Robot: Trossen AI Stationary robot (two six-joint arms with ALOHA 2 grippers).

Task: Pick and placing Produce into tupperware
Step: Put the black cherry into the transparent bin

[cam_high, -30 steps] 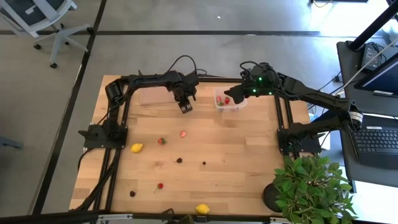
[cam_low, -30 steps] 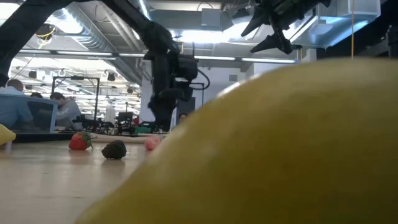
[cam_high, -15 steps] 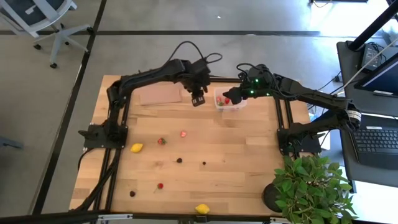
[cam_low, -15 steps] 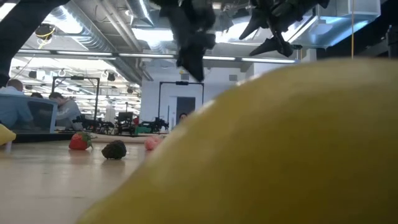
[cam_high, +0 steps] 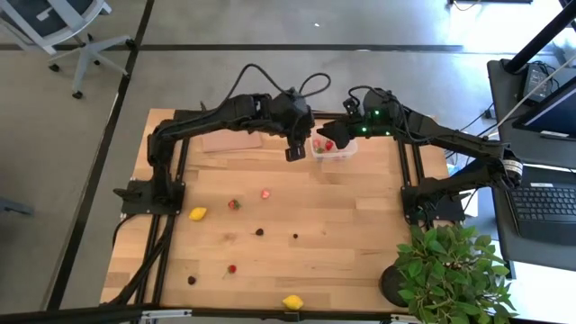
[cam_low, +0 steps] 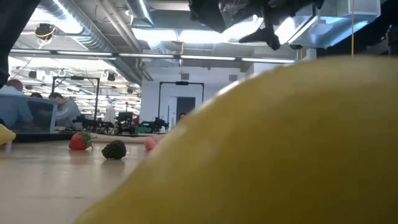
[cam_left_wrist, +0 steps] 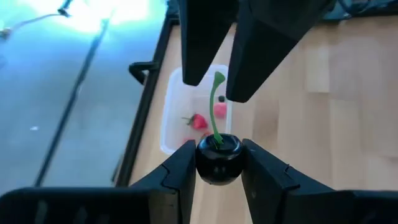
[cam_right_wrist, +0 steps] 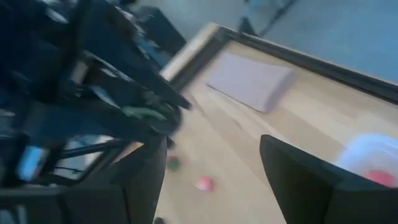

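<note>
The left wrist view shows the left pincer (cam_left_wrist: 217, 163) clamping a cherry (cam_left_wrist: 218, 163).

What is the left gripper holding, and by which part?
The left gripper holds a small dark round cherry with a green stem, its fingers pinching the fruit's two sides. The stem is free.

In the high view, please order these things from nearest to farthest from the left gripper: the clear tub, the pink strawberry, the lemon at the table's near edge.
From the left gripper:
1. Clear tub, just beside it, toward the right arm.
2. Pink strawberry, mid-table, on the left arm's side.
3. Lemon, at the near edge, farthest.
</note>
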